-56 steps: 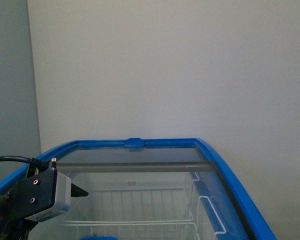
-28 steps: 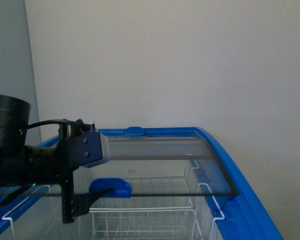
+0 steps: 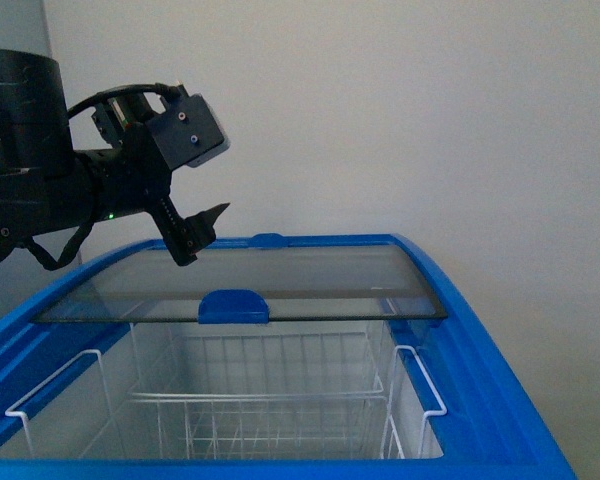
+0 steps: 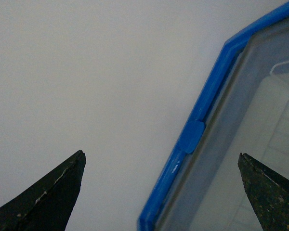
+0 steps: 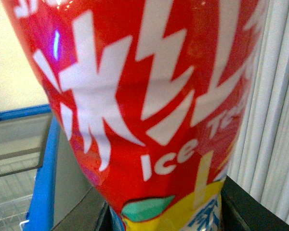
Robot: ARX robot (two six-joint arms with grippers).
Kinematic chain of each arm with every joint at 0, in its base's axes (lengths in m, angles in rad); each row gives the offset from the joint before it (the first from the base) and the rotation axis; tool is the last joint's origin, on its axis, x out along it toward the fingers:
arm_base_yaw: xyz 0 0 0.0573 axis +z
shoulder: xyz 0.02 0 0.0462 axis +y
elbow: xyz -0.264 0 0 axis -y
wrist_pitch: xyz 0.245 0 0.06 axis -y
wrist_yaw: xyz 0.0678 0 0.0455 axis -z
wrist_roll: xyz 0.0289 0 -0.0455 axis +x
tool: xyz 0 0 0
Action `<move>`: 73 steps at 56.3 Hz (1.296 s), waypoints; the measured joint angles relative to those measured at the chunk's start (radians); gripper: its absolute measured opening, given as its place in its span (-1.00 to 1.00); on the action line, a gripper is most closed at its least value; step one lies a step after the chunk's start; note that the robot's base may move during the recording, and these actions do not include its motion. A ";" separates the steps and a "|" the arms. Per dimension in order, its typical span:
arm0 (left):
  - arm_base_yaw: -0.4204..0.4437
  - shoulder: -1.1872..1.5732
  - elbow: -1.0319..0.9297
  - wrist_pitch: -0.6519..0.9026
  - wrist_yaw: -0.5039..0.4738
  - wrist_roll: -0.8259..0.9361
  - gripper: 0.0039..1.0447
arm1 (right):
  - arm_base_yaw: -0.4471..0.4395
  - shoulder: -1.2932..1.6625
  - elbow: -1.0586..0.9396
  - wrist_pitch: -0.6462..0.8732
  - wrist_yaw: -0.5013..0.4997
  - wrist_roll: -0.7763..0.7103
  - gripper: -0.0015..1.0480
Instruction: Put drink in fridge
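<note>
Blue along the rim of the fridge [image 3: 477, 330] and on the lid handle [image 3: 234, 306]; white on the wire basket [image 3: 280, 395]. Red across the drink [image 5: 149, 96], jagged white lettering over it, yellow and teal patches low down. Black on the left gripper [image 3: 205, 232]. Plain off-white wall [image 3: 400, 110].

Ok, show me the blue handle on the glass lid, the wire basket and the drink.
handle [image 3: 234, 305], front view, middle of the blue grip.
wire basket [image 3: 280, 397], front view, on its top rim wire.
drink [image 5: 154, 96], right wrist view, on the red label with white lettering.
</note>
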 joint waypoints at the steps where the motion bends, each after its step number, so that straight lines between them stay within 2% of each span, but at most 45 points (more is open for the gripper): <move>1: -0.002 -0.008 -0.011 -0.002 -0.007 -0.018 0.85 | 0.000 0.000 0.000 0.000 0.000 0.000 -0.23; 7: -0.005 -0.062 -0.066 -0.029 -0.055 -0.155 0.85 | 0.000 0.000 0.000 0.000 0.000 0.000 -0.23; 15: 0.021 -0.259 -0.214 -0.182 -0.056 -0.549 0.85 | 0.000 0.000 0.000 0.000 0.000 0.000 -0.23; 20: 0.066 -0.444 -0.366 -0.293 0.032 -0.834 0.85 | 0.000 0.000 0.000 0.000 0.000 0.000 -0.23; 25: 0.133 -0.662 -0.573 -0.422 0.135 -1.039 0.85 | 0.000 0.000 0.000 0.000 0.000 0.000 -0.23; 32: 0.213 -0.885 -0.797 -0.554 0.233 -1.156 0.85 | 0.000 0.000 0.000 0.000 0.000 0.000 -0.23; 39: 0.304 -1.259 -1.035 -0.760 0.310 -1.286 0.85 | 0.000 0.000 0.000 0.000 0.000 0.000 -0.23; 46: 0.370 -1.521 -1.151 -0.885 0.372 -1.400 0.85 | 0.000 0.000 0.000 0.000 0.000 0.000 -0.23; 47: 0.369 -1.536 -1.160 -0.883 0.355 -1.400 0.84 | 0.000 0.000 0.000 0.000 0.000 0.000 -0.23; 49: 0.340 -1.592 -1.201 -0.825 0.229 -1.375 0.76 | 0.000 0.000 0.000 0.000 0.000 0.000 -0.23; 50: 0.305 -1.632 -1.236 -0.776 0.126 -1.348 0.69 | 0.000 0.000 0.000 0.000 0.000 0.000 -0.23; 51: 0.288 -1.655 -1.252 -0.757 0.081 -1.324 0.66 | 0.000 0.000 0.000 0.000 0.000 0.000 -0.23; 52: 0.253 -1.703 -1.283 -0.729 -0.006 -1.297 0.59 | 0.000 0.000 0.000 0.000 0.000 0.000 -0.23; 53: 0.237 -1.728 -1.296 -0.719 -0.028 -1.281 0.55 | 0.000 0.000 0.000 0.000 0.000 0.000 -0.23; 55: 0.196 -1.795 -1.328 -0.705 -0.152 -1.220 0.45 | 0.000 0.000 0.000 0.000 0.000 0.000 -0.23; 57: 0.180 -1.832 -1.341 -0.701 -0.206 -1.190 0.39 | 0.000 0.000 0.000 0.000 0.001 0.000 -0.23; 59: 0.166 -1.870 -1.352 -0.695 -0.286 -1.157 0.28 | -0.023 0.016 0.017 -0.058 -0.057 -0.010 -0.23; 62: 0.163 -1.892 -1.357 -0.690 -0.362 -1.127 0.15 | -0.065 0.030 0.068 -0.179 -0.170 -0.035 -0.23; 63: 0.164 -1.898 -1.360 -0.687 -0.375 -1.116 0.08 | -0.096 0.046 0.103 -0.267 -0.248 -0.056 -0.23; 65: 0.161 -1.908 -1.368 -0.686 -0.381 -1.098 -0.06 | -0.169 0.075 0.171 -0.438 -0.407 -0.100 -0.23; 69: 0.157 -1.917 -1.386 -0.685 -0.380 -1.077 -0.33 | -0.253 0.103 0.203 -0.599 -0.568 -0.164 -0.23; 70: 0.157 -1.919 -1.390 -0.685 -0.381 -1.074 -0.40 | -0.270 0.126 0.204 -0.618 -0.602 -0.196 -0.23; 73: 0.157 -1.926 -1.400 -0.682 -0.384 -1.069 -0.60 | -0.276 0.180 0.211 -0.600 -0.608 -0.250 -0.23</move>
